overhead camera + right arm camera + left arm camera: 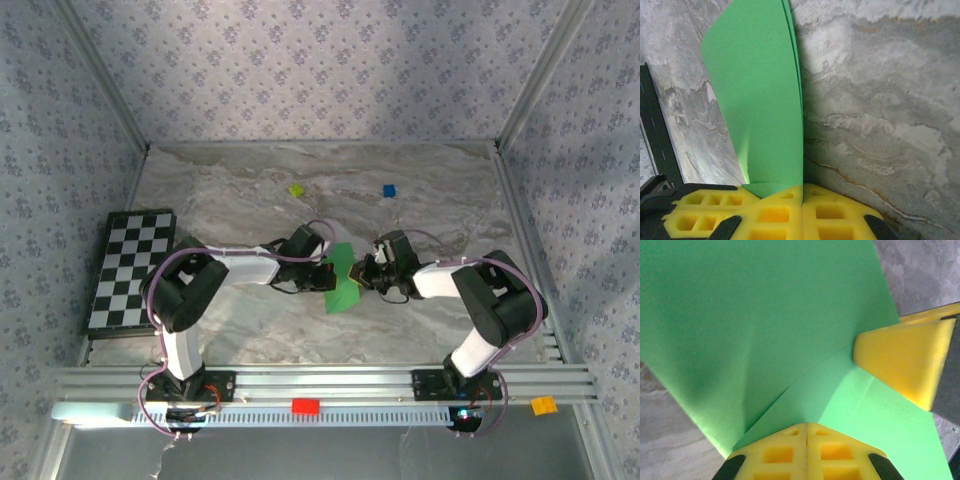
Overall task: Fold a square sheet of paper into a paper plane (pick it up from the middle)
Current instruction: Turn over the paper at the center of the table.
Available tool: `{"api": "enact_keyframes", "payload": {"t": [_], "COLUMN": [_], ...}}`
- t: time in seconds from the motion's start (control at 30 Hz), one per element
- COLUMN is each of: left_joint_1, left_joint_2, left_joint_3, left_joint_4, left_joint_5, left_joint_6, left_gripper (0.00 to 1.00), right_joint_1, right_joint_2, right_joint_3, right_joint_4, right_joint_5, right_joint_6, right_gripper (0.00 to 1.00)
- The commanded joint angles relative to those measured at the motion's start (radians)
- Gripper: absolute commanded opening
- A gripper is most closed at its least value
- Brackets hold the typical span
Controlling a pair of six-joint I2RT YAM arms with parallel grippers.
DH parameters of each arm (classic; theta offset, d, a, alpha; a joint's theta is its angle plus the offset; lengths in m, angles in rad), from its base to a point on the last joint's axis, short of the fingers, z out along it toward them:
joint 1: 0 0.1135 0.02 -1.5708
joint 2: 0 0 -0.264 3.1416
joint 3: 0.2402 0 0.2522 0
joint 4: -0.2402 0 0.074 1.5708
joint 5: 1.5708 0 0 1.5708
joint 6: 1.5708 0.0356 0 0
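Top external view: pinching the square sheet of paper [343, 282] from both sides with the left jaws and the right jaws, both clamped shut on it, to the right of the checkerboard [130, 268] and well apart from it, just over the marble desk [440, 210].

Left wrist view: gripping the near edge of the green paper where one flap is lying over the main panel, with the opposite arm's yellow fingertip [900, 360] touching the sheet at the crease. Probably steadying one layer while setting the fold.

Right wrist view: holding the paper's layers standing on edge above the desk, likely keeping the crease line straight.

Sitting farther back than the checkerboard and to its right: a small yellow-green block [296, 189] and a blue block [389, 190], blocking nothing. Resting nearer than the checkerboard, on the front rail [400, 378]: a red block [305, 405] and an orange block [543, 404].

Judging the real hazard as the two arms crowding together and tugging the thin sheet apart.
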Motion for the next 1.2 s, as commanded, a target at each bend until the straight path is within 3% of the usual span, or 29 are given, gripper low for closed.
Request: {"api": "enact_keyframes", "payload": {"t": [0.0,0.17,0.33,0.57,0.9,1.17], "left_joint_1": [-0.006,-0.006,-0.003,0.036,0.127,0.159], "left_joint_2": [-0.075,-0.195,-0.358,-0.520,-0.570,-0.568], "left_joint_3": [-0.026,-0.049,-0.124,-0.183,-0.181,-0.189], "left_joint_4": [0.003,-0.015,-0.054,-0.109,-0.166,-0.171], "left_joint_5": [0.011,-0.045,-0.159,-0.205,-0.123,-0.108], "left_joint_6": [-0.021,-0.011,0.005,0.012,0.010,0.019], "left_gripper": [0.10,0.20,0.24,0.26,0.27,0.27], "right_joint_1": [-0.008,-0.005,0.016,0.066,0.121,0.113], "right_joint_2": [-0.032,-0.146,-0.273,-0.405,-0.508,-0.506], "right_joint_3": [-0.006,0.019,0.088,0.207,0.192,0.224], "right_joint_4": [-0.003,-0.147,-0.417,-0.742,-0.808,-0.817], "right_joint_5": [-0.001,0.057,0.213,0.422,0.486,0.484], "right_joint_6": [-0.029,-0.098,-0.165,-0.070,0.048,0.012], "right_gripper": [0.03,0.02,0.01,0.01,0.02,0.02]}}
